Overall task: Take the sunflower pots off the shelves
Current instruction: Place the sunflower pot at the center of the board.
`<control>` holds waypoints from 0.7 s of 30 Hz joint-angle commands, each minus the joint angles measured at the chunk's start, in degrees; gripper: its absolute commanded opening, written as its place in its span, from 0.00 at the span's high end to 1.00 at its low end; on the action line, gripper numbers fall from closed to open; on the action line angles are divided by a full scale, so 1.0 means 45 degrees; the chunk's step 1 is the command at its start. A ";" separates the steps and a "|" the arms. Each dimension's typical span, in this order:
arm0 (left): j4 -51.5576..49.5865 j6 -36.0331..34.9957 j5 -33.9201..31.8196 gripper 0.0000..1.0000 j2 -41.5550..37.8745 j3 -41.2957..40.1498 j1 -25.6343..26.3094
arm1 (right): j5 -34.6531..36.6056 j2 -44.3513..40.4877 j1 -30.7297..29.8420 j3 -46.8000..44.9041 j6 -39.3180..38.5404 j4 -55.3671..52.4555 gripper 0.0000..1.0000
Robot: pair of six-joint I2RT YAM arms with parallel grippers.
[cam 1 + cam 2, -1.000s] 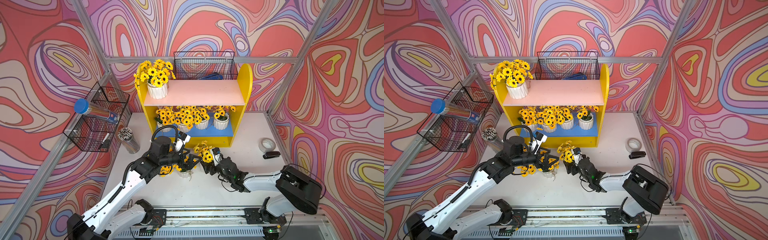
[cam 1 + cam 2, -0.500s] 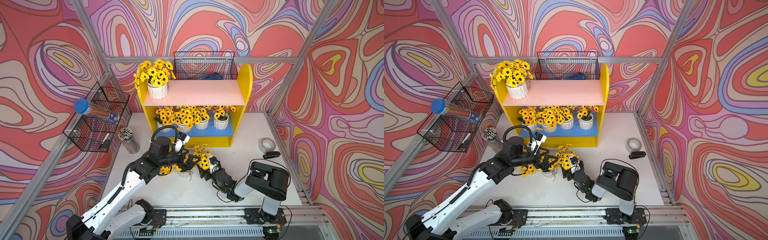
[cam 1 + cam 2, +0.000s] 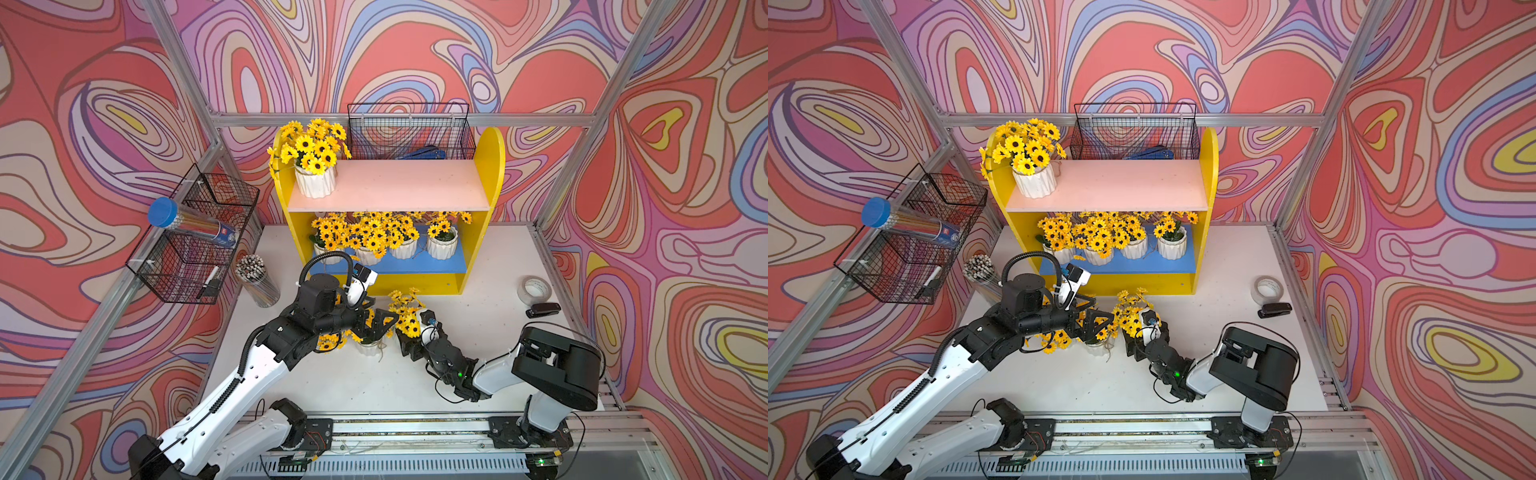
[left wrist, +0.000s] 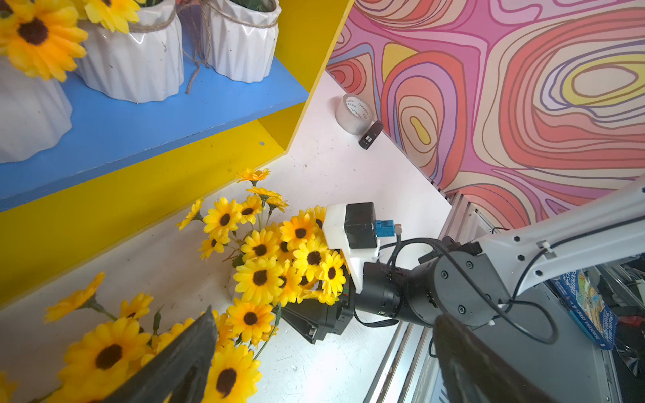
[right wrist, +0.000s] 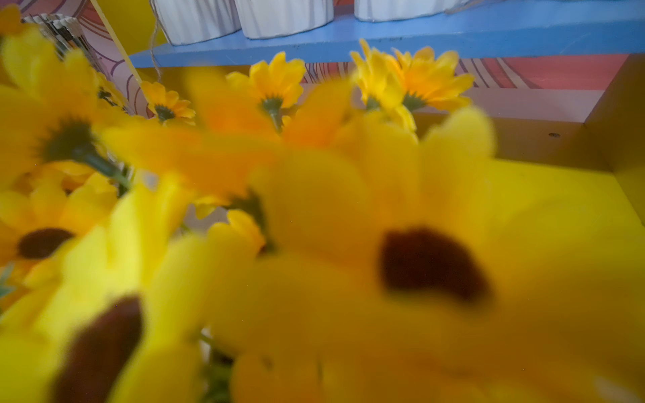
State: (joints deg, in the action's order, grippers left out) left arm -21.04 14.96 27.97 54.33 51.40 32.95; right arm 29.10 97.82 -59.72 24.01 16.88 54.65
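The yellow shelves stand at the back. One sunflower pot is on the pink upper board, and several sunflower pots line the blue lower board. On the table in front, my left gripper hangs open over a white pot, its fingers spread wide beside the blooms. Another bunch shows behind that arm. My right gripper sits low by the table, shut on a sunflower pot whose flowers hide the pot and fill the right wrist view.
A tape roll and a black stapler lie at the table's right edge. A jar of pencils stands at the left under a wire basket. Another wire basket hangs behind the shelves.
The right arm swung its upper links around and back, and its bunch of flowers shifted slightly toward the front and the left gripper. The left arm has stayed still.
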 commanded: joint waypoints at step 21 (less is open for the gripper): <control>-0.1038 -0.0297 -0.2169 0.00 -0.1456 0.0350 0.0022 | -0.2289 -0.3122 -0.0267 0.1514 0.1128 -1.0205 0.02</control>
State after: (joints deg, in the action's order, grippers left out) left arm -23.07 14.55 19.90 49.60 51.42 32.95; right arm 21.54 87.09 -60.47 31.53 21.37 14.46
